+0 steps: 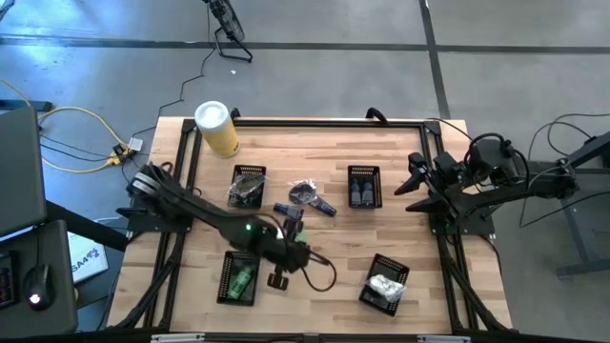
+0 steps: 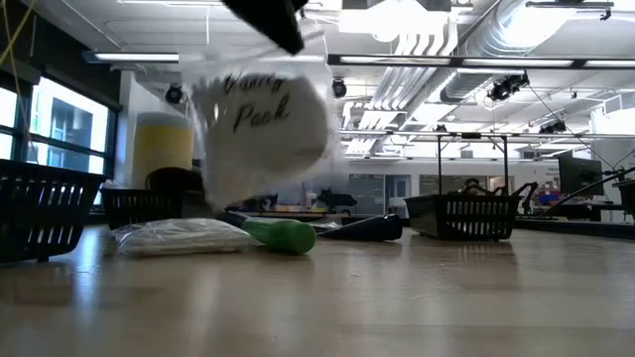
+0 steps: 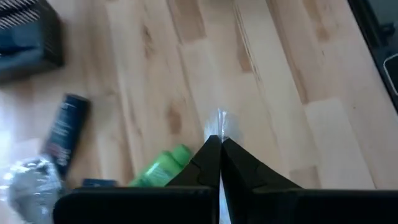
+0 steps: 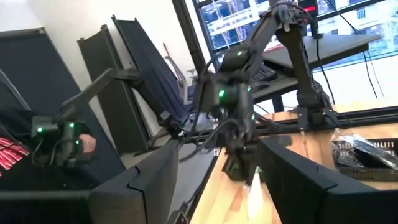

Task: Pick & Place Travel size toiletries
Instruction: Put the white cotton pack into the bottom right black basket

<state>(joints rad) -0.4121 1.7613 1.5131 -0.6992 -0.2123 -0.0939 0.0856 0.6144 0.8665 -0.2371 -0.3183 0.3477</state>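
My left gripper (image 1: 301, 254) hangs over the middle of the table, shut on a white packet (image 2: 263, 119) with script lettering. In the low view its dark fingers (image 2: 278, 22) show at the top, above the packet. On the wood beneath lie a green bottle (image 2: 281, 235), a silvery-clear packet (image 2: 184, 236) and a dark blue tube (image 3: 65, 134), each flat on its side. My right gripper (image 1: 412, 181) waits open at the table's right edge, with nothing between its fingers. My left gripper pinches the white packet by its upper edge (image 3: 220, 123) between its two fingers, and a sliver of film pokes out past the tips. The fingers slant down from above. The packet hangs below them, clear of the table.
Several black mesh baskets stand on the table: far left (image 1: 249, 185), far right (image 1: 364, 186) with dark tubes, near left (image 1: 238, 276) with a green bottle, near right (image 1: 385, 284) with a white packet. A yellow canister (image 1: 217, 129) stands at the far left corner.
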